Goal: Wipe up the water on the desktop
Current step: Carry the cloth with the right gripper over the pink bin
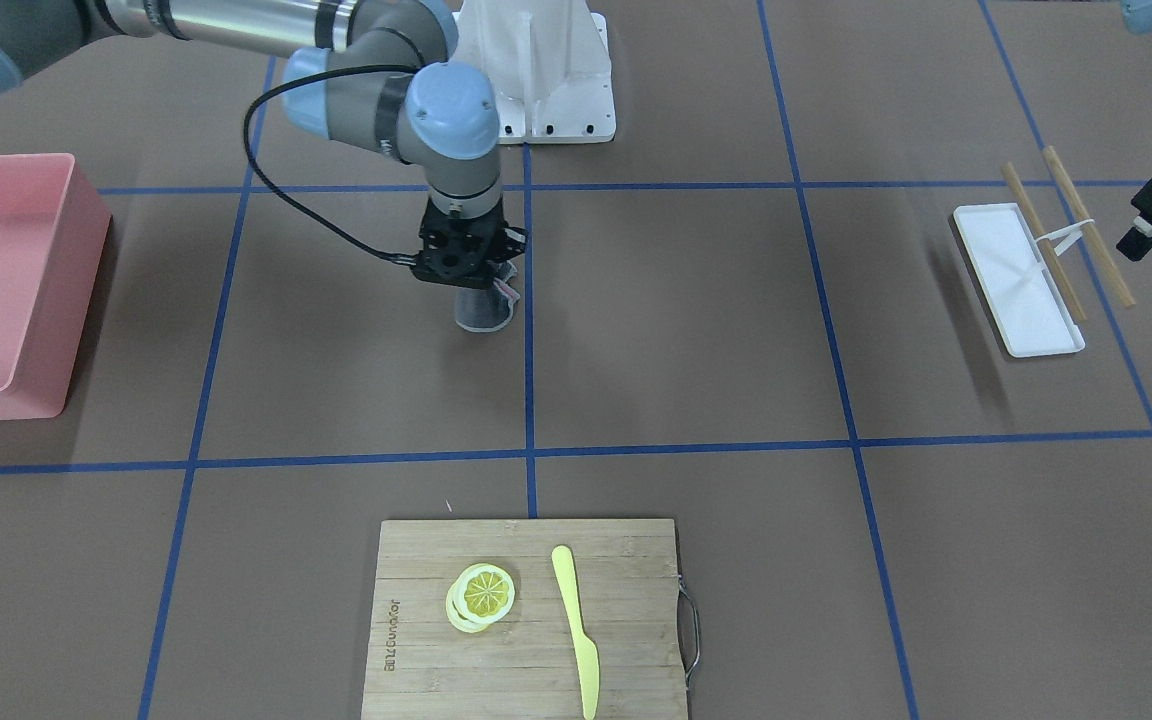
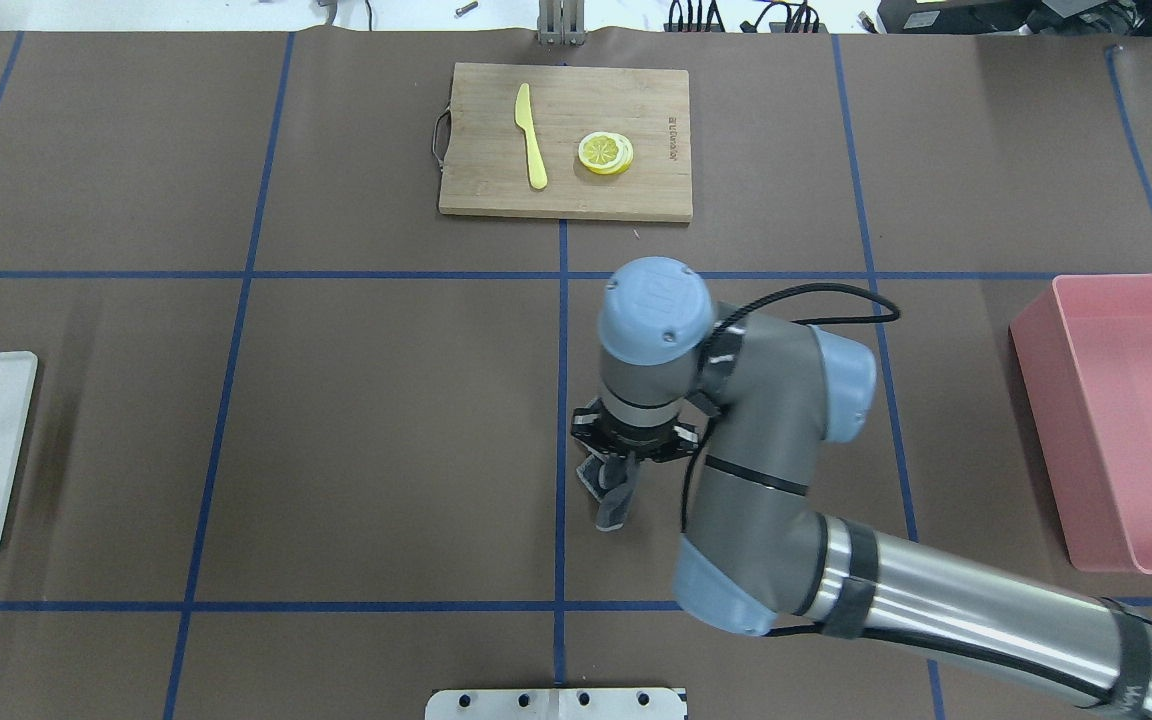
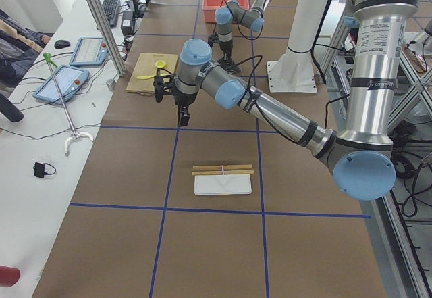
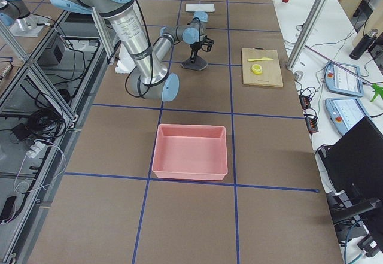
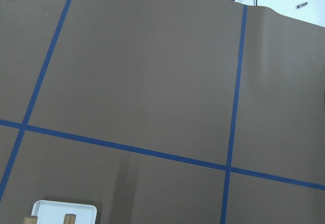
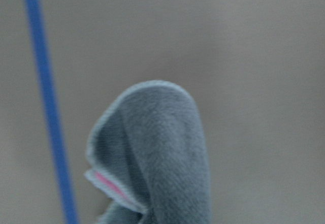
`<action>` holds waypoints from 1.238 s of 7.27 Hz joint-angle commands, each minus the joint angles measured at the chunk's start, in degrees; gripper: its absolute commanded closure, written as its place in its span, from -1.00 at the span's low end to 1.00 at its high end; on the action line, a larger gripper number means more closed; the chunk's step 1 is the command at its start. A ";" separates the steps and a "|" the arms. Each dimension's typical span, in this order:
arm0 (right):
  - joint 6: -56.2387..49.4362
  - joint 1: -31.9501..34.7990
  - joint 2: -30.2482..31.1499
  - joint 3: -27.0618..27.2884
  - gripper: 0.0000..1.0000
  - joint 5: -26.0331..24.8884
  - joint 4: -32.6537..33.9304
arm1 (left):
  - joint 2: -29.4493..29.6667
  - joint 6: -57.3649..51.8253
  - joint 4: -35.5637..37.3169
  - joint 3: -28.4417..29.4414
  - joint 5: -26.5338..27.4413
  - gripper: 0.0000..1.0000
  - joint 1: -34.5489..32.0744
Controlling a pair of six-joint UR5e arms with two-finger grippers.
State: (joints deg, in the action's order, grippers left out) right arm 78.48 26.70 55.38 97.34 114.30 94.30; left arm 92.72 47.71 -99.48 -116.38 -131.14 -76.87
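The brown desktop (image 1: 686, 320) with its blue tape grid shows no water that I can make out. My right gripper (image 1: 468, 272) points straight down near the table's middle and is shut on a grey cloth (image 1: 484, 310). The cloth hangs below it and reaches the desktop beside a blue line. It also shows in the overhead view (image 2: 614, 498) and in the right wrist view (image 6: 157, 153). My left gripper (image 1: 1136, 243) hovers above the desktop beside the white tray. Its fingers are open. The left wrist view shows mostly bare desktop (image 5: 152, 71).
A pink bin (image 2: 1126, 420) stands at the robot's right. A bamboo cutting board (image 2: 566, 140) with lemon slices (image 2: 604, 153) and a yellow knife (image 2: 532, 135) lies at the far edge. A white tray (image 1: 1016, 280) and chopsticks (image 1: 1086, 225) lie at the robot's left.
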 commanded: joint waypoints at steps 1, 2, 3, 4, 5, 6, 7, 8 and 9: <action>-8.31 4.13 14.79 11.70 1.00 0.66 0.53 | -0.08 -1.03 0.08 -0.07 -0.08 -0.96 -0.12; -9.04 5.19 15.36 14.60 1.00 0.83 4.71 | -0.17 -1.04 0.08 -0.25 0.00 -0.96 -0.13; -10.36 6.33 15.37 18.63 1.00 0.75 9.10 | -0.17 -1.13 0.08 -0.25 0.01 -0.96 -0.13; -12.11 8.52 16.15 22.42 1.00 0.75 12.11 | -0.17 -1.13 0.08 -0.07 0.01 -0.96 -0.56; -14.82 10.37 17.64 25.59 1.00 0.75 14.57 | -1.04 -1.13 0.08 -0.07 -0.08 -0.96 -0.74; -19.11 14.04 20.35 28.14 1.00 1.01 15.29 | -2.44 -1.13 -0.01 0.01 -0.26 -0.96 -0.83; -24.29 19.82 22.73 28.60 1.00 4.14 15.30 | -3.15 -3.30 -0.10 -0.25 -0.52 -0.96 -1.00; -32.09 26.32 26.23 28.61 1.00 8.09 15.21 | -6.03 -12.03 -0.01 -0.42 -0.52 -0.96 -1.96; -40.43 32.04 30.70 28.69 1.00 9.78 14.95 | -7.54 -19.16 -0.01 0.10 -0.44 -0.96 -2.75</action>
State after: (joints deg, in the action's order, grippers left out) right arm 47.96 51.26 81.03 125.74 121.07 109.40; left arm 87.44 37.15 -99.51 -116.59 -131.59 -78.67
